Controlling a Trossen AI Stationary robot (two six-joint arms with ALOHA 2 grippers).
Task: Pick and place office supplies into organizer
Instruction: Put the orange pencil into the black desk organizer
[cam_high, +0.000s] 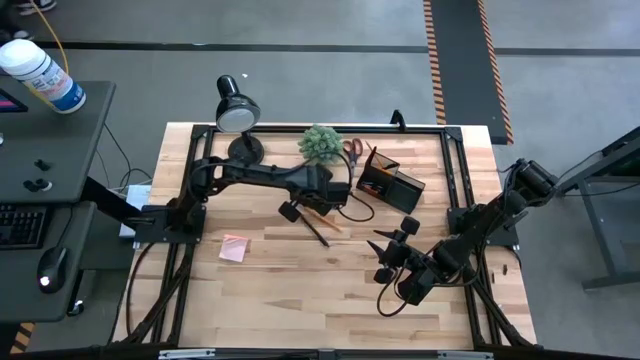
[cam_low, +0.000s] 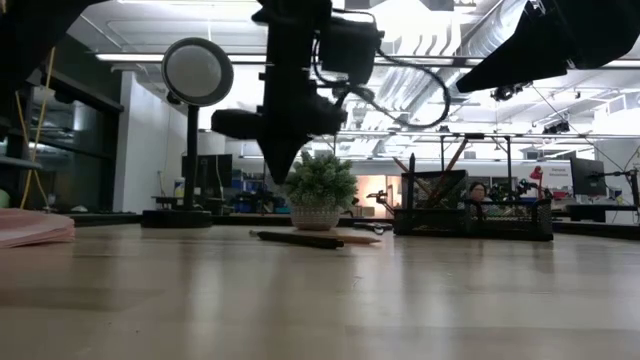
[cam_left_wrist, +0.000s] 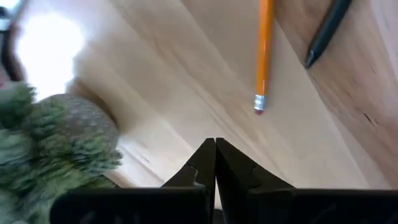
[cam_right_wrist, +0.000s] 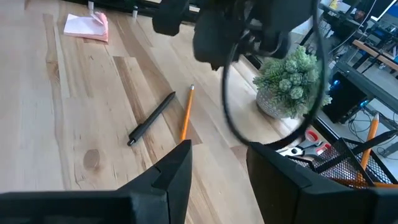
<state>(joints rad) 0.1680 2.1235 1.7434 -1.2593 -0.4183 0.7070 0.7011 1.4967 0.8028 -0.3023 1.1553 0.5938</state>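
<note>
My left gripper (cam_left_wrist: 215, 152) is shut on nothing and hangs above the table's middle (cam_high: 293, 210), pointing down, clear of the wood in the low view (cam_low: 280, 165). Just on the near side of it an orange pencil (cam_left_wrist: 263, 56) and a black pen (cam_left_wrist: 326, 31) lie flat on the table, side by side (cam_high: 320, 226). A pink sticky-note pad (cam_high: 234, 248) lies toward the near left. Red-handled scissors (cam_high: 352, 150) lie at the far edge beside the black organizer (cam_high: 392, 181), which has pencils standing in it. My right gripper (cam_right_wrist: 217, 168) waits open over the near right (cam_high: 382, 258).
A green fuzzy plant (cam_high: 320, 142) in a pot stands at the far middle, close behind my left gripper. A black desk lamp (cam_high: 238, 112) stands at the far left. Bare wood lies across the near half of the table (cam_high: 300, 300).
</note>
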